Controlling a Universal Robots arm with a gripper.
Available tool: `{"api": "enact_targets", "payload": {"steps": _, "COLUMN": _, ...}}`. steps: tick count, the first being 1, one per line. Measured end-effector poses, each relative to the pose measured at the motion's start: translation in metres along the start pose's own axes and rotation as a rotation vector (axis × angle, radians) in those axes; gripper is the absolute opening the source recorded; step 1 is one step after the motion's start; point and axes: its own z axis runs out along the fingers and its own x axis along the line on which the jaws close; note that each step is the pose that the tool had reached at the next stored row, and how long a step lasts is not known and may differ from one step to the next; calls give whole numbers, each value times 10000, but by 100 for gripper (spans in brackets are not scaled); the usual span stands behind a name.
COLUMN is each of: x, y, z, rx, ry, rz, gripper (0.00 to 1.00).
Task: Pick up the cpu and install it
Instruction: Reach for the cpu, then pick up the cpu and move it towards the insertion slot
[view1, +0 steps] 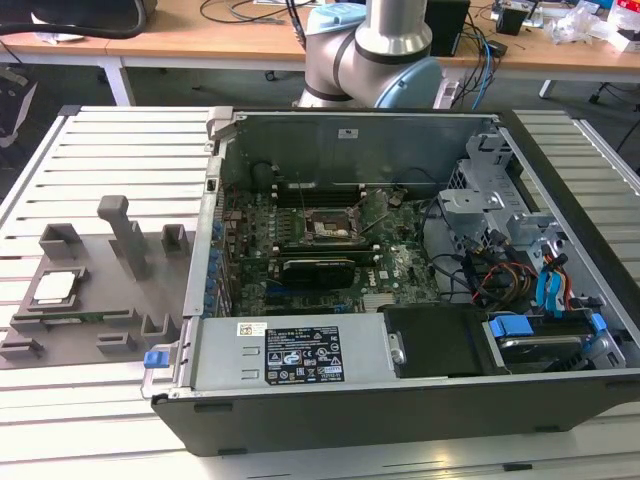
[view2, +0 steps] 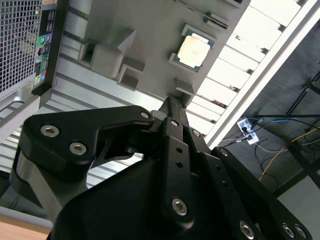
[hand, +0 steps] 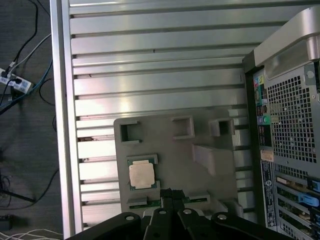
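1. gripper closed, fingers pressed together with nothing between them, tips over the near edge of grey tray
2. cpu lies flat in its tray seat near the tips, untouched
3. tray sits on slatted worktop beside open computer case
4. socket inside case, well apart from cpu

A silver, ribbed aluminium worktop spans the exterior view. Beyond it, from ten to two o'clock, runs a light wooden desk on white legs, strewn with black cables. In the first wrist view, a white power strip and loose cords lie on the dark grey floor.
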Motion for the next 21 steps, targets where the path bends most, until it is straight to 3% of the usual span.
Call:
{"api": "enact_targets", "payload": {"steps": 15, "x": 0, "y": -8, "z": 0, "rx": 0, "ry": 0, "rz": 0, "gripper": 11}}
{"api": "enact_targets", "payload": {"steps": 17, "x": 0, "y": -8, "z": -1, "rx": 0, "ry": 0, "rz": 0, "gripper": 24}}
{"api": "enact_targets", "payload": {"steps": 18, "x": 0, "y": -9, "z": 0, "rx": 0, "ry": 0, "rz": 0, "gripper": 24}}
{"api": "enact_targets", "payload": {"steps": 19, "x": 0, "y": -9, "z": 0, "rx": 0, "ry": 0, "rz": 0, "gripper": 36}}
{"api": "enact_targets", "payload": {"steps": 21, "x": 0, "y": -9, "z": -1, "rx": 1, "ry": 0, "rz": 1, "gripper": 48}}
